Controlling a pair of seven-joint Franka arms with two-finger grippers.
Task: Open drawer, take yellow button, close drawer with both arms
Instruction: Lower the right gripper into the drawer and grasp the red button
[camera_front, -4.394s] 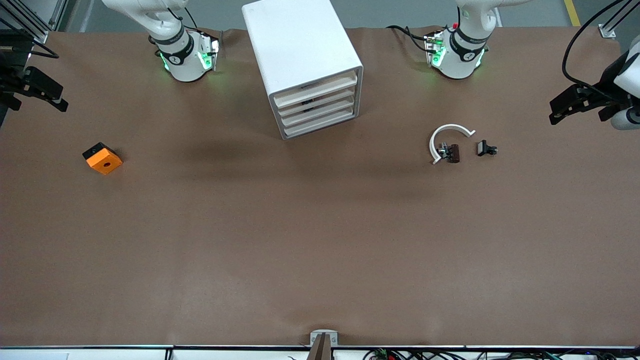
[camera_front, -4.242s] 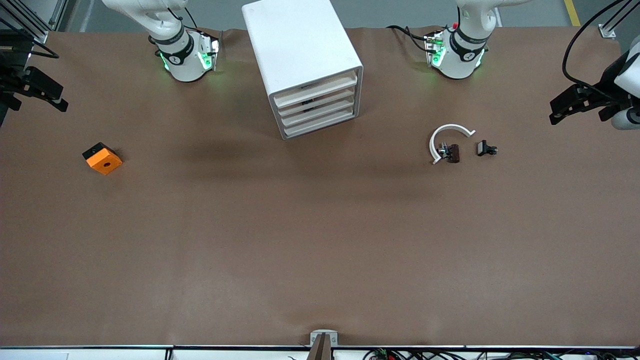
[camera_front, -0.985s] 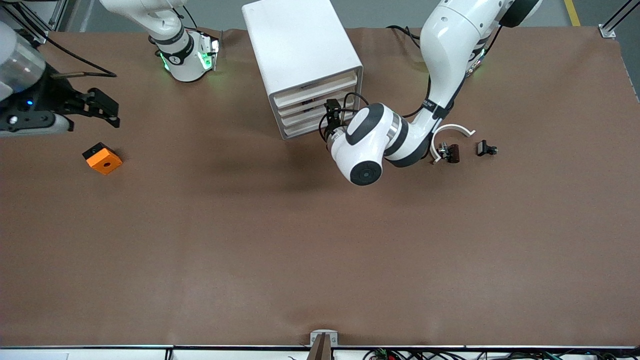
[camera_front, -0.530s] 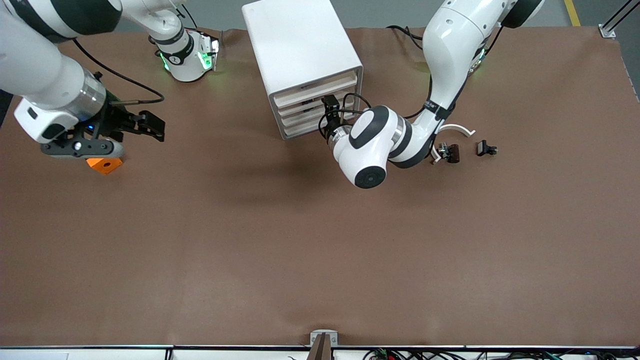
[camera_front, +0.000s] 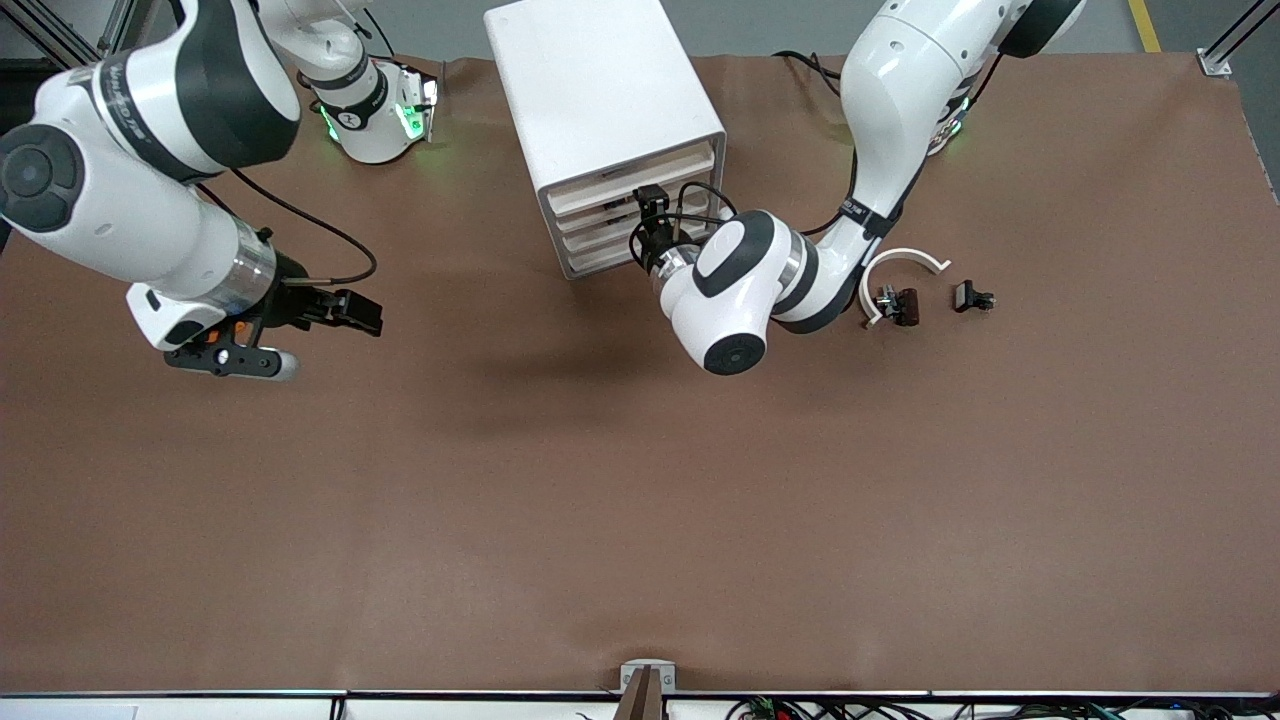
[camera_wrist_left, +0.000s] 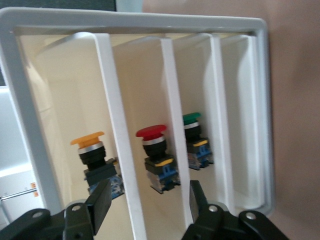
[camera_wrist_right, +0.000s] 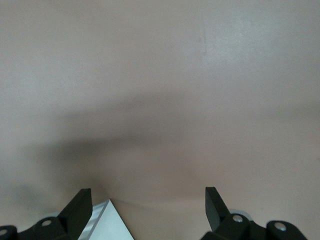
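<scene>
Button (camera_wrist_left: 90, 145) with its orange-yellow cap stands inside a compartment of the white cabinet (camera_front: 600, 100), just ahead of my left end effector (camera_wrist_left: 147, 205), whose fingers are spread apart at the cabinet's front, level with the drawer (camera_front: 600, 215). Beside it, in neighbouring compartments, stand a red-capped button (camera_wrist_left: 152, 137) and a green-capped button (camera_wrist_left: 192, 122). My right end effector (camera_wrist_right: 147, 207), fingers also spread, hangs over bare brown desk (camera_front: 640, 480) toward the right arm's end.

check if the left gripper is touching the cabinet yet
Cannot tell. In the front view the left gripper overlaps the cabinet front, with no gap or contact plain. The left wrist view shows open jaws facing the drawers, the finger bases cut off.
</scene>
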